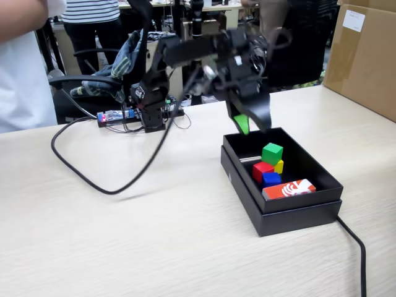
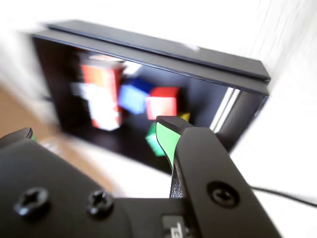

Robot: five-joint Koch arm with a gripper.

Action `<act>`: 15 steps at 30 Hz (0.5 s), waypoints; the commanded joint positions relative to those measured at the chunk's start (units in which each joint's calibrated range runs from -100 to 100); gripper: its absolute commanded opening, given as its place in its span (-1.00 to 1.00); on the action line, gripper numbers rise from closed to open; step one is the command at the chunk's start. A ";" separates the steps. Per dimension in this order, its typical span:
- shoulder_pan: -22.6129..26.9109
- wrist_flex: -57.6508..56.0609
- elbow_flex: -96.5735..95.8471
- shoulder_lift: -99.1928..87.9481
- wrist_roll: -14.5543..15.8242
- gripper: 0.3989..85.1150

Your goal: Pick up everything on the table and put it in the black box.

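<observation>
All the cubes lie inside the black box: the green cube sits on top, with the red cube, the yellow cube and the blue cube clustered below it. My gripper hovers above the box's far left corner, open and empty, its green-padded jaws spread apart. The blurred wrist view shows the gripper open over the box, with the blue cube, red cube, green cube and a sliver of the yellow cube inside.
An orange-and-white packet lies in the box by its near wall, and a thin silver stick lies in it too. A black cable loops over the pale table. A brown carton stands at the far right.
</observation>
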 commanded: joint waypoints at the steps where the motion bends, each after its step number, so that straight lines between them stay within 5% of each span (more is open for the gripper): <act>1: -2.20 0.51 -1.83 -20.43 -2.64 0.14; 9: -9.62 4.48 -25.95 -50.37 -3.22 0.15; 15: -13.19 23.05 -64.84 -75.27 -4.98 0.16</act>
